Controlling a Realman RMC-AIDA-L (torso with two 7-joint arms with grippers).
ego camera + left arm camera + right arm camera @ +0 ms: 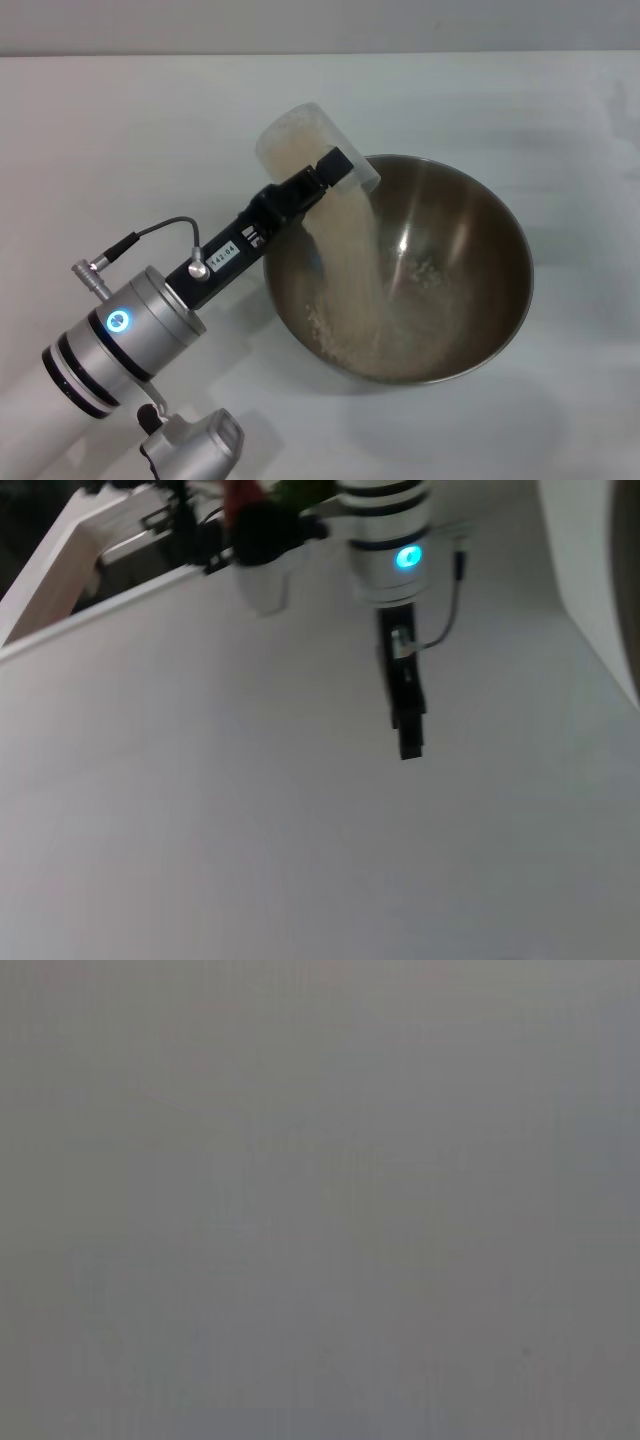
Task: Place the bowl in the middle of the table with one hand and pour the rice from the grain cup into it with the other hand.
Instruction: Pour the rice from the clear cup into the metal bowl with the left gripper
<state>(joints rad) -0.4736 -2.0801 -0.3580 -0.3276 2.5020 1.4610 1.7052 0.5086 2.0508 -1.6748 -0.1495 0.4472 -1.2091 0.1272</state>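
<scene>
In the head view my left gripper [326, 176] is shut on the grain cup [292, 138] and holds it tipped over the far-left rim of the bowl [505, 225]. The rice [350, 262] falls in a pale stream from the cup's mouth and gathers as a heap low in the bowl's left side, with a few grains near the middle. The steel bowl stands on the white table [110, 130], right of centre. The right gripper is out of the head view, and the right wrist view is plain grey.
The left wrist view shows white tabletop [250, 830], an arm's wrist with a lit ring [392, 540] and a black finger, and clutter beyond the table's far edge [150, 530]. I cannot tell which arm that is.
</scene>
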